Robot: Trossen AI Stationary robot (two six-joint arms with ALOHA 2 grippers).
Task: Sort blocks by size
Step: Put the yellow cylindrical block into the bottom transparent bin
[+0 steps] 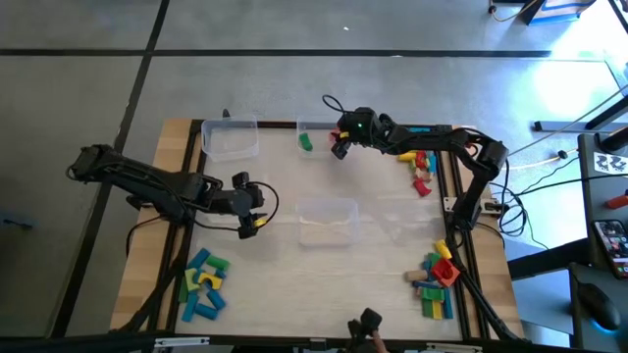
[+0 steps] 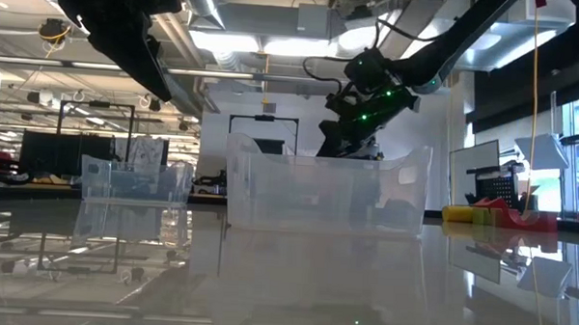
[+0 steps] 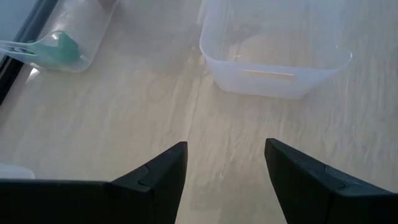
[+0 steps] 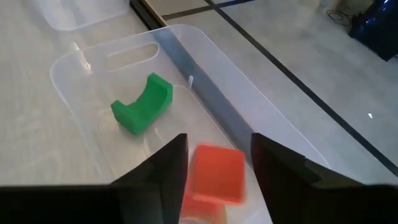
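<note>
My right gripper hangs over the clear tub at the table's far edge. An orange block shows between its spread fingers, with a narrow gap on one side. A green arch-shaped block lies on the tub's floor. My left gripper hovers open and empty over bare table at the left, pointing toward the middle tub. Loose blocks lie in a pile at the near left, another at the near right and a third at the far right. My right gripper has the orange block between its fingers, which slant down into the tub from the table's right. Whether either finger touches the block, I cannot tell. The block's lower part is blurred.
A third clear tub stands at the far left corner. The middle tub sits near the table's centre, with bare tabletop around it. A cable runs along the right edge.
</note>
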